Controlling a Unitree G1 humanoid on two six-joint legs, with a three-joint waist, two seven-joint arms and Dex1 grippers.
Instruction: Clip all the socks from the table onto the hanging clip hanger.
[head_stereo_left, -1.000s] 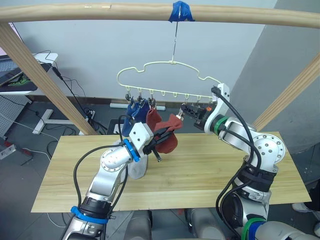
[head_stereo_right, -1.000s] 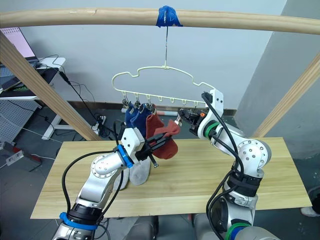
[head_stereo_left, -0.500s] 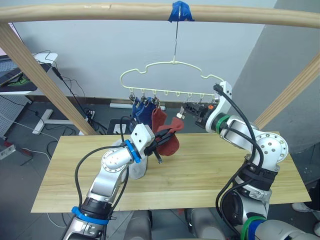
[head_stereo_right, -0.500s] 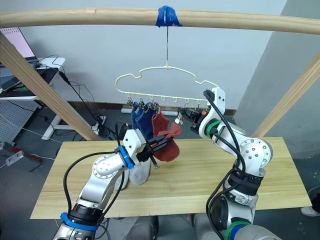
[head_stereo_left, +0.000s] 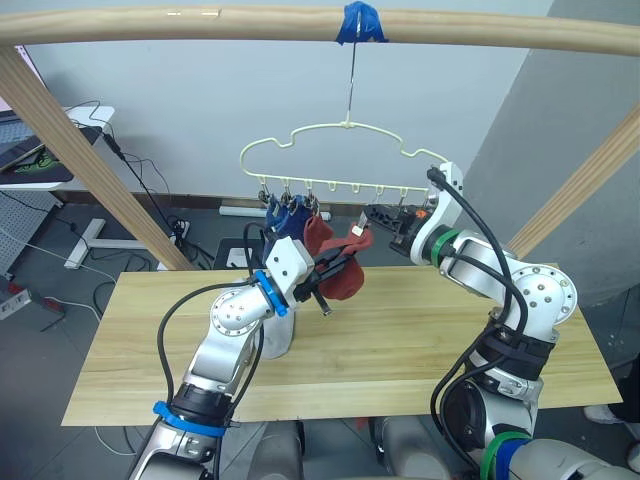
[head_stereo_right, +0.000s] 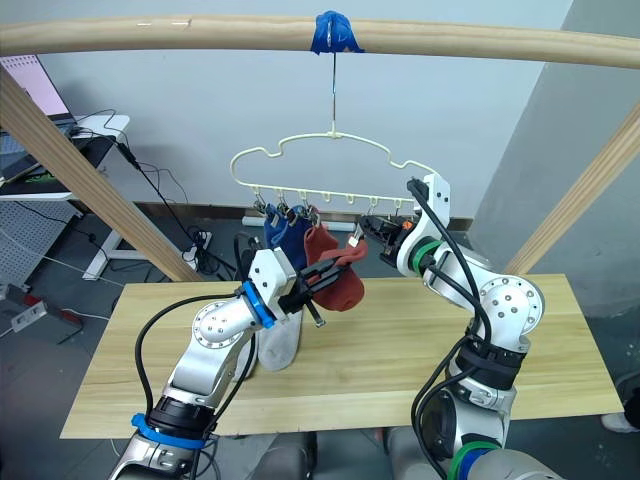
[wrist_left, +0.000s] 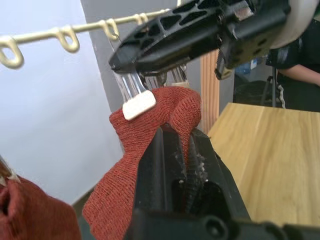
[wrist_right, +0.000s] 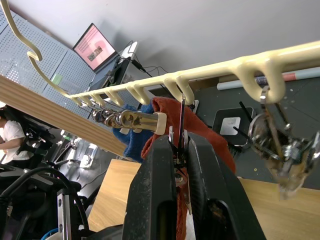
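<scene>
Red sock held up to a clip on the hanger.

The left gripper (head_stereo_left: 338, 266) was closed on a red sock (head_stereo_left: 345, 278), raised above the table (head_stereo_left: 400, 340) just below the hanger (head_stereo_left: 345, 150). The right gripper (head_stereo_left: 368, 222) was clamped on a clip (wrist_right: 179, 131) whose pad touched the sock cuff. Two blue socks (head_stereo_left: 288, 222) and another red sock (head_stereo_left: 317, 232) hung clipped. Grey socks (head_stereo_left: 275, 335) lay on the table.

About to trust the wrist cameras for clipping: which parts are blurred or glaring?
Left wrist view: the left gripper is soft-focused in the foreground, the rust red sock and white clip pad fairly crisp.
Right wrist view: the right gripper is blurred, and the metal clip glints.
</scene>
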